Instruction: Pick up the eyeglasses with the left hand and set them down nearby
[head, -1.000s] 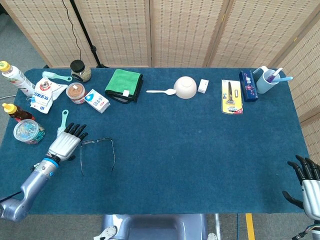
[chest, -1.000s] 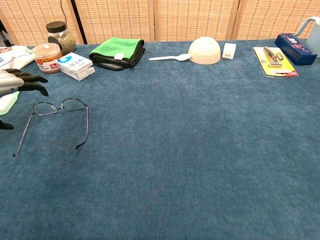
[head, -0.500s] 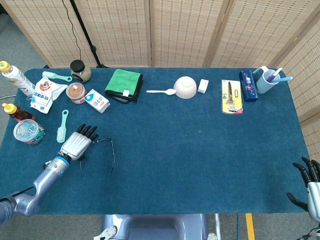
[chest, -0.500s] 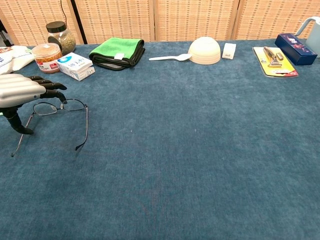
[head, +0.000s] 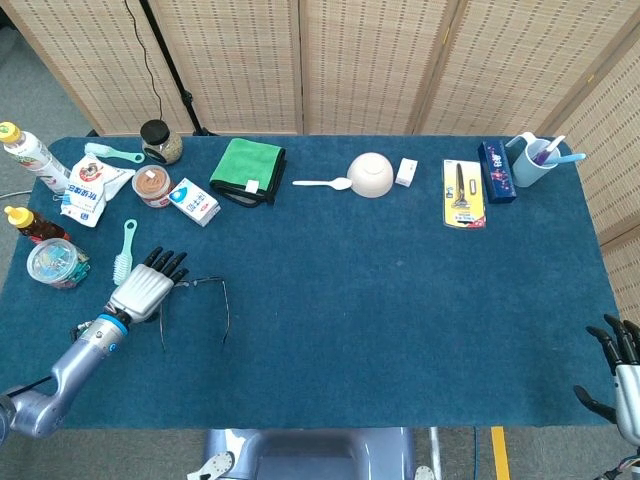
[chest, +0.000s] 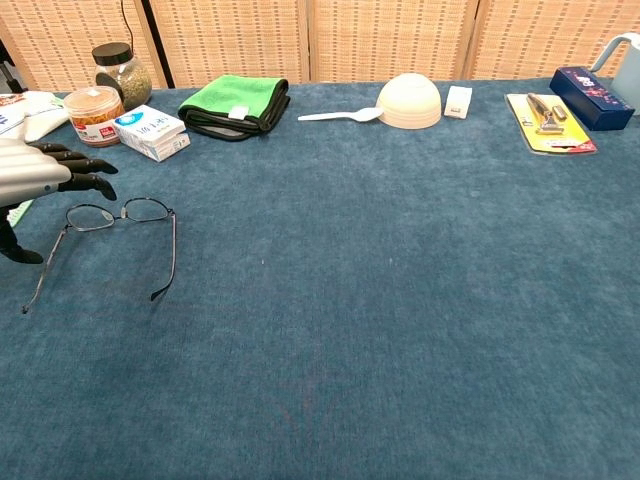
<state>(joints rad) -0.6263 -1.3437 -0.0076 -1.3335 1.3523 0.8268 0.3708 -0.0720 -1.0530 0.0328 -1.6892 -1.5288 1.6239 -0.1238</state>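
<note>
The thin wire eyeglasses (chest: 121, 212) lie open on the blue cloth at the near left, temples pointing toward me. In the head view the eyeglasses (head: 208, 282) are partly covered by my left hand (head: 148, 286). In the chest view my left hand (chest: 38, 170) hovers with spread fingers just above and left of the left lens. Its thumb reaches down beside the left temple, and it holds nothing. My right hand (head: 619, 368) stays open at the table's near right corner, far from the glasses.
A teal brush (head: 124, 252) and a tub of clips (head: 55, 263) sit just left of the left hand. Behind stand a small box (chest: 150, 131), a jar (chest: 93, 112) and a green cloth (chest: 236, 102). A white bowl (head: 371, 174) and a razor pack (head: 463, 192) lie far back.
My left hand slid right over the glasses' left lens, then drew back a little to the left. The glasses stayed in place. My right hand barely moved in the head view.
</note>
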